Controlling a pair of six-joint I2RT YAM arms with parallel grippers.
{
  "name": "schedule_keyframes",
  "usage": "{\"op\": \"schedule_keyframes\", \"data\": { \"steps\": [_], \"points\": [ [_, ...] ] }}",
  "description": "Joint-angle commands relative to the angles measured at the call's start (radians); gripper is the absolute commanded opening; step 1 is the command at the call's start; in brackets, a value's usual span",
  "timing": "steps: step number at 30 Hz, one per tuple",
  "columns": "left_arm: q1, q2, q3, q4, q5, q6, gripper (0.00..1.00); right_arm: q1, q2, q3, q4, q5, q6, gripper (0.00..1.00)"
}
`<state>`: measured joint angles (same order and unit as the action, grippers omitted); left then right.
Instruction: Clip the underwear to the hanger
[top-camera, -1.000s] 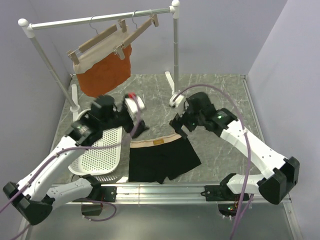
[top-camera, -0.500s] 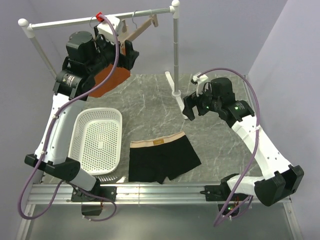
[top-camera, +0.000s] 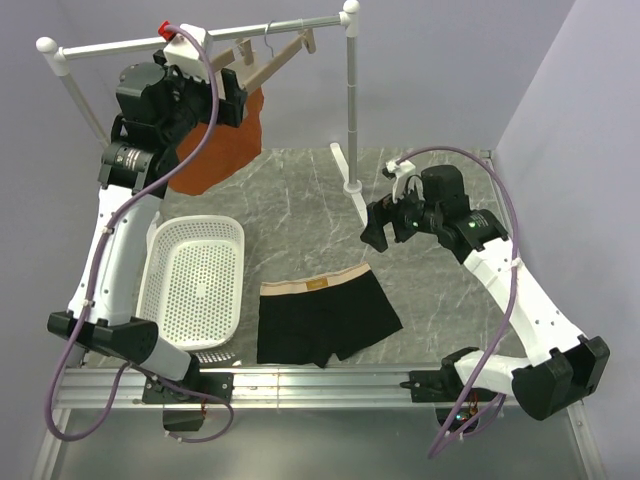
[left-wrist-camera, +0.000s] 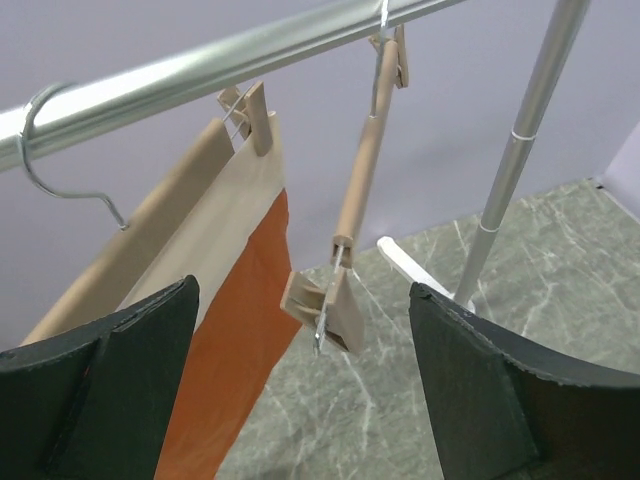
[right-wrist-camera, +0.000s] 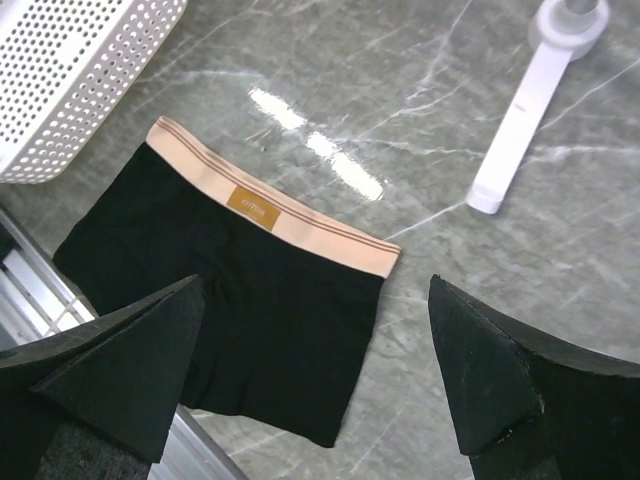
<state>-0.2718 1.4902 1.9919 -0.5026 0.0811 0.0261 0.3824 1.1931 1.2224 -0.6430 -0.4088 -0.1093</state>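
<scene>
Since the earlier frames the left arm has risen from above the table to the rail (top-camera: 200, 38), and the right arm has drawn back toward the rack's upright; the underwear (top-camera: 325, 320) has not shifted.

1. Left gripper (left-wrist-camera: 302, 310): fingers stand wide apart, holding nothing. It is level with the hanging garments, just below the rail.
2. Right gripper (right-wrist-camera: 315, 290): fingers spread fully apart, empty, raised above the table (top-camera: 440, 290) and looking down on the underwear.
3. Underwear: black shorts with a beige waistband, lying flat on the table, waistband toward the rack, just beside the white perforated basket (top-camera: 195, 280). Apart from both grippers.
4. Hanger (left-wrist-camera: 360, 190): pale wooden bar hung from the rail by its wire hook, steeply tilted. Its lower clip (left-wrist-camera: 325, 305) appears between the left fingers in the wrist view, without contact. Both clips are bare.
5. Rust-orange garment (left-wrist-camera: 230, 350): clipped by its cream waistband to a second wooden hanger (left-wrist-camera: 150, 245) on the same rail, beside the first.
6. Markings: a small tan patch (right-wrist-camera: 252, 207) sits at the middle of the beige waistband. It carries lettering, too small to read. No other writing is legible.
</scene>
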Motion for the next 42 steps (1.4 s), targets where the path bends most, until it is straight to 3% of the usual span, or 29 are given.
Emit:
{"op": "schedule_keyframes", "data": {
  "steps": [1, 9, 14, 24, 27, 30, 36, 42],
  "points": [
    [0.032, 0.033, 0.002, 0.038, 0.052, -0.071, 0.92, -0.004, -0.038, -0.018, 0.029, -0.035, 0.026, 1.0],
    [0.046, 0.062, -0.045, 0.098, 0.187, -0.12, 0.9, -0.004, -0.044, -0.034, 0.026, -0.041, 0.017, 1.0],
    [0.06, 0.088, -0.05, 0.139, 0.266, -0.164, 0.83, -0.004, -0.043, -0.04, 0.026, -0.042, 0.013, 1.0],
    [0.071, 0.12, -0.031, 0.177, 0.309, -0.21, 0.46, -0.005, -0.053, -0.06, 0.029, -0.041, 0.013, 0.99],
    [0.072, 0.113, -0.028, 0.184, 0.302, -0.213, 0.22, -0.004, -0.052, -0.064, 0.028, -0.042, 0.011, 0.99],
    [0.077, 0.099, -0.041, 0.203, 0.29, -0.215, 0.12, -0.005, -0.052, -0.064, 0.029, -0.048, 0.013, 0.99],
    [0.091, 0.064, -0.065, 0.269, 0.315, -0.224, 0.0, -0.004, -0.046, -0.07, 0.036, -0.055, 0.016, 0.99],
    [0.097, 0.028, -0.096, 0.366, 0.37, -0.218, 0.0, -0.005, -0.044, -0.075, 0.039, -0.059, 0.017, 0.99]
  ]
}}
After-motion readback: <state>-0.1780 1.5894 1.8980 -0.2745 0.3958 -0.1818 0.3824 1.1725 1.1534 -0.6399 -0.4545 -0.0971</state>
